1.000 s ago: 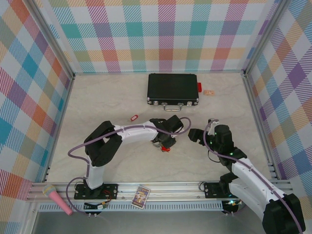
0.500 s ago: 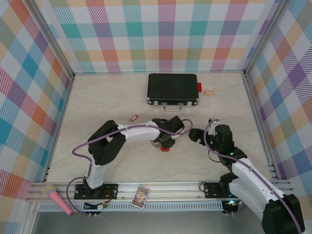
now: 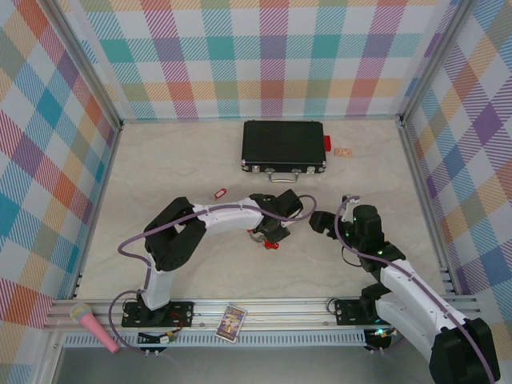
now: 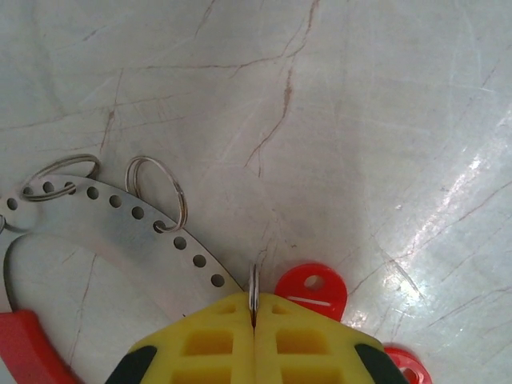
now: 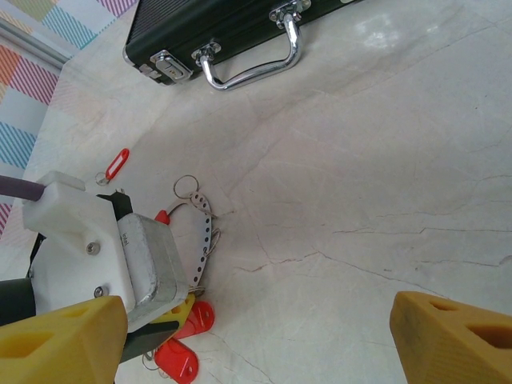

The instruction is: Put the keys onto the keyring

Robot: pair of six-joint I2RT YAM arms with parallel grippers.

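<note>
The keyring [image 4: 120, 228] lies on the table as a curved silver strip with holes; a red sleeve [image 4: 24, 352] covers its lower left end. Two small split rings [image 4: 156, 192] hang in its holes. My left gripper [image 4: 254, 308] is shut, its yellow fingertips pinching a thin split ring [image 4: 254, 284] edge-on at the strip's end. Two of the keys, with red tags [image 4: 312, 290] [image 4: 408, 366], lie just right of the fingertips. A third red-tagged key [image 3: 219, 193] lies apart to the upper left. My right gripper [image 5: 256, 344] hangs open, right of the keyring [image 5: 206, 232], nothing between its fingers.
A black case [image 3: 284, 146] with a metal handle stands at the back, a red block [image 3: 326, 143] and a small beige item [image 3: 343, 152] to its right. A pink microphone [image 3: 94, 326] and a card [image 3: 232, 322] rest on the near rail.
My left gripper has closed fully on the thin split ring after shifting slightly right. The right gripper stays open and has barely moved.
</note>
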